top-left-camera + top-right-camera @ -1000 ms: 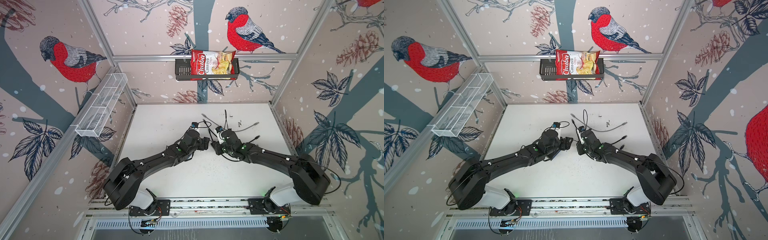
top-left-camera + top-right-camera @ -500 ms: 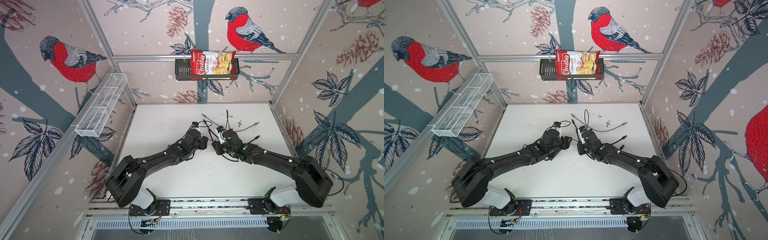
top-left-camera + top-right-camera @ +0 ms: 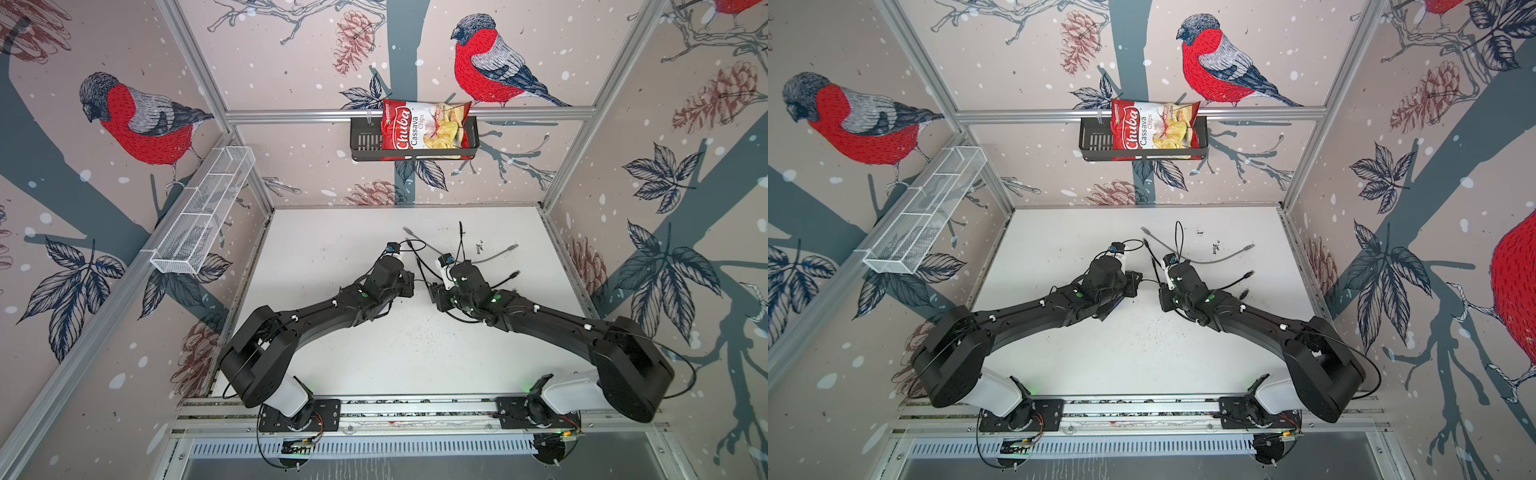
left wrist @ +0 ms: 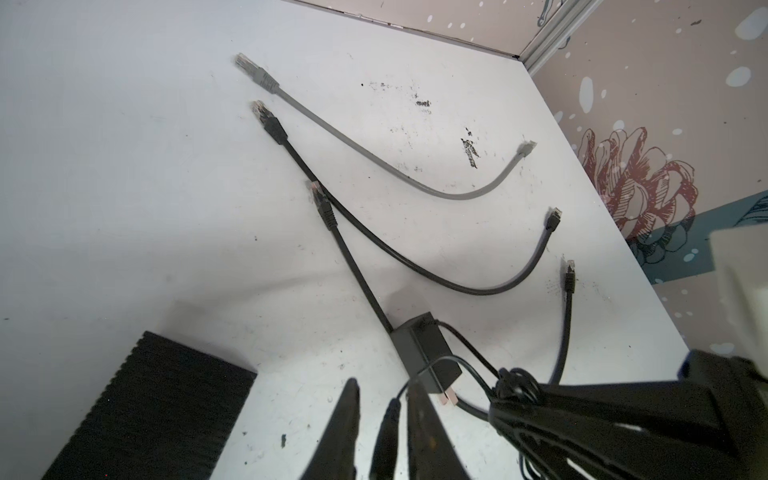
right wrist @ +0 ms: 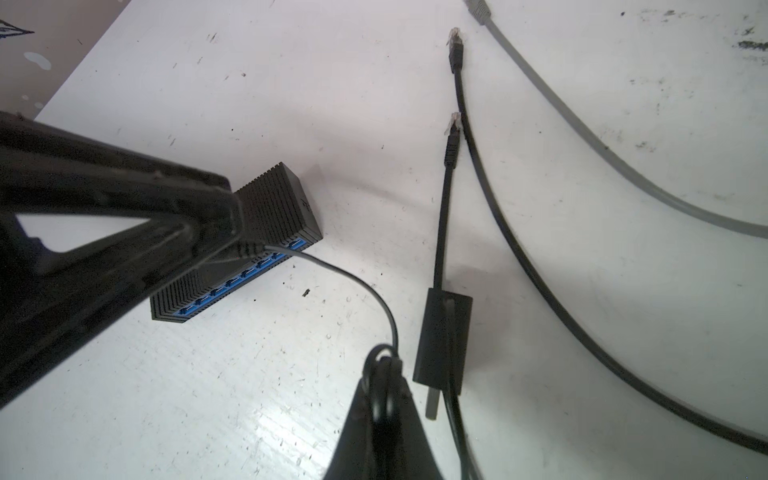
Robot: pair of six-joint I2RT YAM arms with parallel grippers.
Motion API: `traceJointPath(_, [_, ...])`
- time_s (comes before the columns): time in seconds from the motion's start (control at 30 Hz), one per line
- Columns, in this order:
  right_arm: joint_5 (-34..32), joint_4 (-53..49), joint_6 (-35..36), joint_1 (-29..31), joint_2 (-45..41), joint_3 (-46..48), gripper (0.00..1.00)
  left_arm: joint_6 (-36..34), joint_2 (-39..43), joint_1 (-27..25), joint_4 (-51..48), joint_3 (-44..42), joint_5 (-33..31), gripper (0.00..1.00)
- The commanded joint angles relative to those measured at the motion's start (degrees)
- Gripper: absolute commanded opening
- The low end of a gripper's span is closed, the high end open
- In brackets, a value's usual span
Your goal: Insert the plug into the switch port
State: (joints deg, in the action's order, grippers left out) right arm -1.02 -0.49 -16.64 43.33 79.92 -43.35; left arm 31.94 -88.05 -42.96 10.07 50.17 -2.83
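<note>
In the air above the bench [image 5: 249,104], your left claw [image 4: 384,386] brackets the plug [image 4: 384,432]; you cannot tell whether it pinches. Your right claw [image 5: 384,365] is pressed together on the cable [image 5: 390,324].

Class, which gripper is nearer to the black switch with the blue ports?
Left. The left gripper is up in the air, nearer the switch, around the plug; the right gripper is apart from it, shut on the coiled cable.

The ribbed switch [image 5: 274,203] is black with blue ports [image 5: 245,276], one cable [image 4: 332,127] grey, the scuffed table [image 4: 124,166] white.
</note>
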Motion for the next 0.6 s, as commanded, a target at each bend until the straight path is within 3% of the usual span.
traceJointPath(0.0, [-0.3,1.5,-0.6,-0.2,-0.6,0.2,0.0,1.1,-0.6,0.2,2.6,-0.1,2.2,0.23])
traceJointPath(0.23, [-0.5,1.9,-0.8,-0.6,-1.0,0.6,0.0,1.3,-1.1,0.4,2.7,0.0,3.6,0.29])
traceJointPath(0.57, [-0.6,2.2,-1.0,-1.1,-2.1,1.2,0.0,2.2,-0.3,1.2,4.1,-2.1,4.1,0.25])
